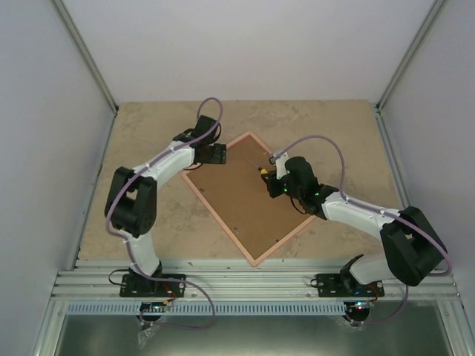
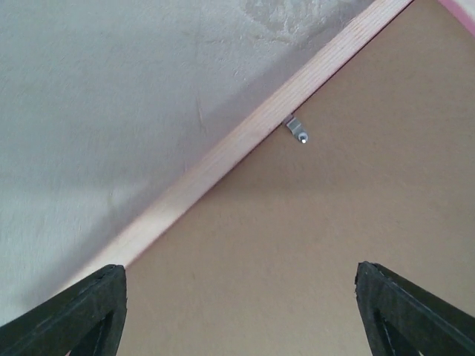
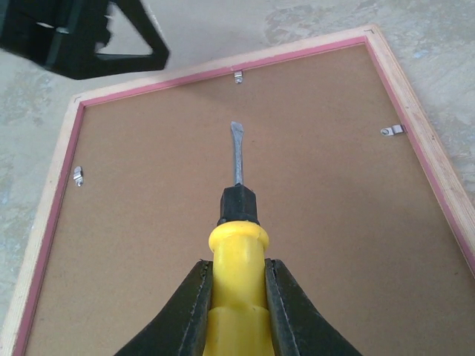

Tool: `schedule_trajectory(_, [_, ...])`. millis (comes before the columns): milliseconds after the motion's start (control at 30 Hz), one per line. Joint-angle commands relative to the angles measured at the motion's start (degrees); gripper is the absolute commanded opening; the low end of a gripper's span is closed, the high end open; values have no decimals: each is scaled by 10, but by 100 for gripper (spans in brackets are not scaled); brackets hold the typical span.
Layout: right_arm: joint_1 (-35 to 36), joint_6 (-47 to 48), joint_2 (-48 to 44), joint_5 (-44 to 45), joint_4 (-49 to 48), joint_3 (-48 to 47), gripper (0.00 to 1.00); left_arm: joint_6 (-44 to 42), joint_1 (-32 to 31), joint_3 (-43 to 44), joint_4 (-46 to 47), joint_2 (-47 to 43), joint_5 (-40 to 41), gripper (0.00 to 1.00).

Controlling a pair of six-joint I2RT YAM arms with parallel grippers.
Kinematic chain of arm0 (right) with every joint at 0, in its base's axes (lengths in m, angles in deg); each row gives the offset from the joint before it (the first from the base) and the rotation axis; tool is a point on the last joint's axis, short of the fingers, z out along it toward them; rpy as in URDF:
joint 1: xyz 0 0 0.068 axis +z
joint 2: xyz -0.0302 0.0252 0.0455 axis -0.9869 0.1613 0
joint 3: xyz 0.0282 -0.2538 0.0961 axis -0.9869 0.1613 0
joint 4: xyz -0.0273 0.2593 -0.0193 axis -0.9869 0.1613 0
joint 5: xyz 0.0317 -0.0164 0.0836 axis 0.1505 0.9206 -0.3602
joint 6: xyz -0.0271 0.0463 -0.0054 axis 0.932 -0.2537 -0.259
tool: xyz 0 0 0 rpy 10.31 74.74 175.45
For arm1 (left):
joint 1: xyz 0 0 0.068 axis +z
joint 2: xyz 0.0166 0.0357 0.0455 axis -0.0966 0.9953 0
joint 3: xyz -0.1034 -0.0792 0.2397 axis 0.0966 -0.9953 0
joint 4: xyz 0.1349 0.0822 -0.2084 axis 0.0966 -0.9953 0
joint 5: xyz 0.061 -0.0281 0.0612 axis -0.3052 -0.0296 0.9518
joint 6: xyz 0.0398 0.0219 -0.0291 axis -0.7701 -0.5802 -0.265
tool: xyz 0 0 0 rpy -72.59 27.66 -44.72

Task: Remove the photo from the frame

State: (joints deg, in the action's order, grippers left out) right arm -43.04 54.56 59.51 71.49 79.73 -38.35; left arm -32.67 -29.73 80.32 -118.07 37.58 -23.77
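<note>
On the counter (image 1: 334, 133), the frame (image 1: 237, 204) lies back side up and turned diagonally, brown fibreboard showing. The left gripper (image 2: 237, 268) sits over the frame's far-left edge with its jaws spread wide, while the right gripper (image 3: 237, 271) is clamped on the yellow handle of a screwdriver (image 3: 236, 215). The blade tip points toward a metal clip (image 3: 238, 75) on the frame's edge, without touching it.

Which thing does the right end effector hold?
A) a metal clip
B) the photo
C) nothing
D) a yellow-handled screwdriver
D: the right end effector is shut around the yellow handle of the screwdriver, whose blade points over the back of the frame.
</note>
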Motion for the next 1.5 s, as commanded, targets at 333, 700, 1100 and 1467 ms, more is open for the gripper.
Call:
schedule_trajectory(333, [-3, 9, -37, -13, 23, 24, 0, -136, 75, 160, -7, 184, -108, 83])
schedule_trajectory(700, [-5, 18, -26, -16, 29, 12, 1, -152, 82, 195, -25, 247, -176, 71])
schedule_trajectory(1100, [-6, 14, -13, -17, 22, 6, 0, -118, 82, 169, -42, 240, -171, 39])
schedule_trajectory(1467, [-6, 5, -5, -29, 10, 3, 0, -64, 81, 94, -66, 187, -153, 29])
